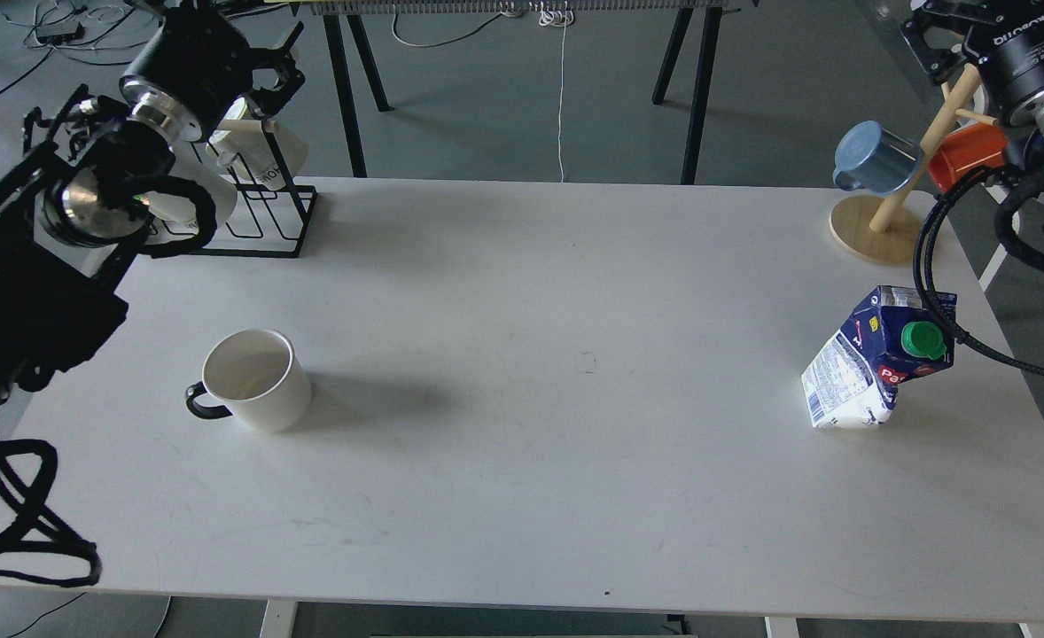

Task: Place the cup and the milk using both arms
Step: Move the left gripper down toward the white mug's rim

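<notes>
Cup point(256, 379) left on table point(522, 496); milk point(872, 372) far right, well apart.

My table point(522, 292) has a smooth, matt white top with small scuffs. The cup point(256, 379) looks like smooth white glazed pottery with a shiny black handle. The milk point(876, 359) is a printed paper carton, a bit crumpled, with a green plastic cap. The mug tree point(885, 226) is pale bare wood. On it hang a shiny blue mug point(876, 158) and an orange mug point(965, 152). The rack point(265, 213) is thin black wire. My arms are black with shiny silver metal rings.
</notes>
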